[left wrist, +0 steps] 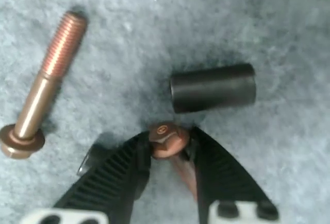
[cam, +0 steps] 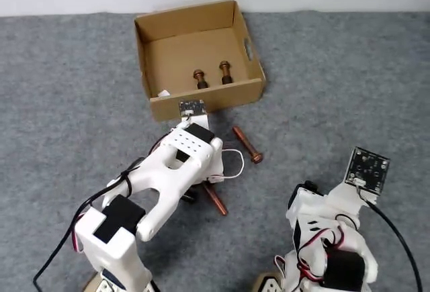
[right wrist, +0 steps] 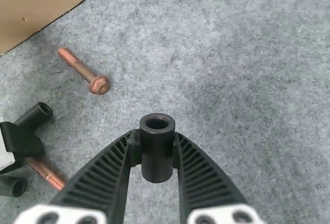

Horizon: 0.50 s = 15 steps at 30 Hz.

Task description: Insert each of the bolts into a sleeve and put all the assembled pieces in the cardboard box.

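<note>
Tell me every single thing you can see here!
cardboard box: one, brown, far side
assembled pieces: two, copper bolts in dark sleeves, standing in the box
loose bolt: one, copper, on the carpet before the box
other loose bolt: one, copper, between the left tool's jaws
loose sleeves: two, black, on the carpet by the left tool
held sleeve: one, black, in the right tool
carpet: one, grey, under everything
left tool: one, black, part open around the other loose bolt
right tool: one, black, shut on the held sleeve
arms: two, white, near side
</note>
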Motion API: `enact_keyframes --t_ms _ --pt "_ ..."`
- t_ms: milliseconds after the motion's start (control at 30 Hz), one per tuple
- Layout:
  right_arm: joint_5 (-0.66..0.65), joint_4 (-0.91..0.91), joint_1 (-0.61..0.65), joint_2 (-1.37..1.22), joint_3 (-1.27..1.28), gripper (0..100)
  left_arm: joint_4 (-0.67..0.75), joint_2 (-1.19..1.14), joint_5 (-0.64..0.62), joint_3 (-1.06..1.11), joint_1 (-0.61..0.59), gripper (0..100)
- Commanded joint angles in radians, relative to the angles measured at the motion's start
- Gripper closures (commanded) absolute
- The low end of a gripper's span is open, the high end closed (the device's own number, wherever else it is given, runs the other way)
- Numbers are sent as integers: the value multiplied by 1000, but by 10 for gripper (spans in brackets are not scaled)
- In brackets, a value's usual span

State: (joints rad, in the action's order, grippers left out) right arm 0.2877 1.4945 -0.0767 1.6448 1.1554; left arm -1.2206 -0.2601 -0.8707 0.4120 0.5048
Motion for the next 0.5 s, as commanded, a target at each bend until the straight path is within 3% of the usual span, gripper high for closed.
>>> enact_keyframes --t_ms 0,100,267,467 --pt "11 -25 -10 4 2 991 -58 -12 -3 -2 48 847" --pt "11 -25 -10 4 2 991 -81 -12 -3 -2 49 819" --pt "11 -25 -10 4 2 991 -141 -12 -3 -24 49 690" --pt "11 -25 -10 4 2 991 -158 -21 -3 -33 52 681"
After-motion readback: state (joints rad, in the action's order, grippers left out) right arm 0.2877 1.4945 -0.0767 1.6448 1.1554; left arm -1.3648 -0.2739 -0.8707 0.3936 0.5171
